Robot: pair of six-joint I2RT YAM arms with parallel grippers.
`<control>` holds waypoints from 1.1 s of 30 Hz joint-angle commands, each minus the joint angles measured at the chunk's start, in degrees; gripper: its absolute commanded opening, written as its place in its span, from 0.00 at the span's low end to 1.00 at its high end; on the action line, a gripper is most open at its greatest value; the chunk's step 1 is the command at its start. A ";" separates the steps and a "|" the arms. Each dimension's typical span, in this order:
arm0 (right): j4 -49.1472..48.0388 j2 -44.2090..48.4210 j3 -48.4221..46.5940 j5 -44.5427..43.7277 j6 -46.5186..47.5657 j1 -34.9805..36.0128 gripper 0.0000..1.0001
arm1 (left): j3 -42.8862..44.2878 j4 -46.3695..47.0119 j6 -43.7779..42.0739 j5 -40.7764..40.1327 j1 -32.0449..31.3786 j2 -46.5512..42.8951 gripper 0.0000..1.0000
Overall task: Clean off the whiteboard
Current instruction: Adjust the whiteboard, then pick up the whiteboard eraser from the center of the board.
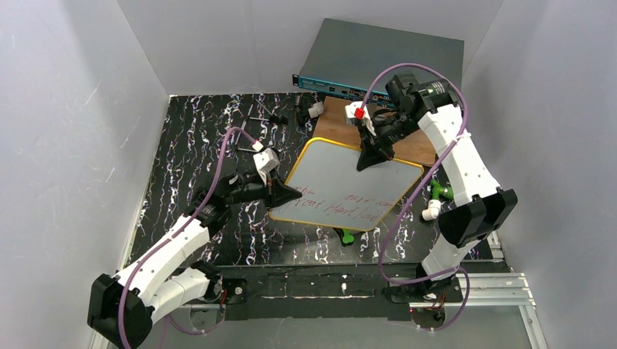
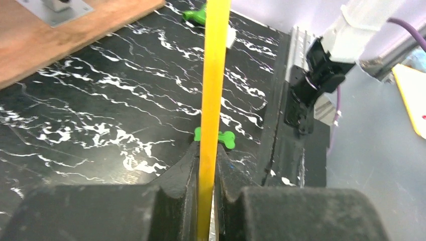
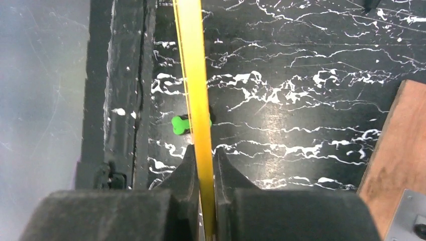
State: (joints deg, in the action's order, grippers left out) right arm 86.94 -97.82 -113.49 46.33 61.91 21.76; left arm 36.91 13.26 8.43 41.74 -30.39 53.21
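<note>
The whiteboard point(image 1: 349, 185) is in the middle of the black table with white streaks point(image 1: 189, 145), and two robot arms hold it. It has a thin yellow frame point(image 2: 213, 75) and round corners. There is red writing point(image 1: 342, 206) on the part of the whiteboard nearest the arms. The left gripper point(image 1: 282, 195) is at the left edge of the whiteboard. Its two black fingers are pressed together on the yellow frame and pinch it. The right gripper point(image 1: 366, 161) is at the far edge of the whiteboard. Its fingers also squeeze the frame from both sides. In both wrist views the frame sits up above the table, so the whiteboard is held in the air and not lying flat. A brown wooden board point(image 1: 411, 145) lies just behind the whiteboard, and the whiteboard covers its near edge. A small green piece point(image 1: 348, 236) pokes out from under the near edge of the whiteboard. A green and white piece point(image 1: 435, 196) lies just to the right of the whiteboard. Far behind the whiteboard, past the wooden board, there is a grey box with a blue front point(image 1: 385, 58).
</note>
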 commanded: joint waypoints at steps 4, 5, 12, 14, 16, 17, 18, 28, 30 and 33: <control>1.18 0.70 0.27 -0.80 0.84 -2.13 0.01 | 1.98 8.73 0.70 -5.15 0.31 1.62 0.04; 1.10 0.84 -0.10 -0.92 0.66 -2.73 0.01 | 1.71 9.26 1.32 -6.37 0.33 1.48 0.14; 2.35 1.01 -2.48 -4.22 -4.12 -5.88 0.01 | 2.10 1.88 3.88 -20.52 0.42 -4.12 0.87; 1.64 2.05 -0.62 -5.52 -6.54 -6.06 0.01 | 1.90 -3.78 5.10 -27.09 0.42 -6.89 0.98; -0.81 3.60 1.92 -7.21 -10.68 -6.20 0.01 | 0.15 -7.19 9.04 -30.20 0.42 -9.80 0.98; -1.86 4.48 3.07 -7.80 -12.78 -6.20 0.01 | -1.06 -8.37 11.52 -30.11 0.42 -10.76 0.98; -3.82 5.25 4.31 -8.48 -15.39 -6.28 0.01 | -1.66 -9.71 14.58 -29.23 0.37 -11.53 0.98; -20.40 12.87 17.29 -16.46 -36.04 -6.55 0.01 | 0.08 -24.19 44.42 -48.09 -19.33 -5.40 0.98; -21.71 13.36 18.32 -17.86 -37.37 -6.56 0.01 | 4.29 -26.83 47.55 -54.50 -24.77 0.43 0.98; -23.02 14.07 19.53 -18.45 -38.56 -6.55 0.01 | 10.86 -29.88 52.58 -58.94 -30.10 11.12 0.98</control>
State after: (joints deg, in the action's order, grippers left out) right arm 70.19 -86.48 -94.74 27.49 28.95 15.38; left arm 39.42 -11.00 51.46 -5.08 -54.98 54.98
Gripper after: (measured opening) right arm 0.111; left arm 0.981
